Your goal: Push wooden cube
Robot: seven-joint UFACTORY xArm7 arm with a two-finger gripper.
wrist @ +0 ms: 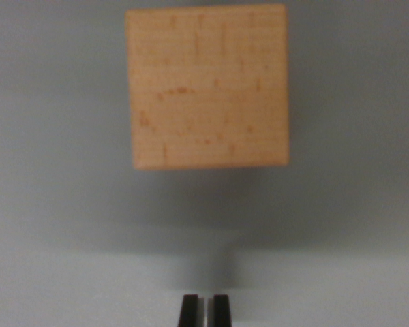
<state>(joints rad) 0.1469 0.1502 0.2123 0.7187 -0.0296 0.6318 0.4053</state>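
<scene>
The wooden cube (206, 86) sits in the upper centre of the frame on the grey worktop (54, 204), straight ahead of the hand (204, 310), whose fingertips at bottom centre look nearly closed, holding nothing; blur hides contact.

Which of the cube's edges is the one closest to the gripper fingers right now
The bottom edge of the wooden cube, the one facing the gripper at the frame's foot; bare grey surface still separates them.

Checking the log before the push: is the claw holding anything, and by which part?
Nothing is held. The claw is nearly closed on empty space, apart from the cube.
</scene>
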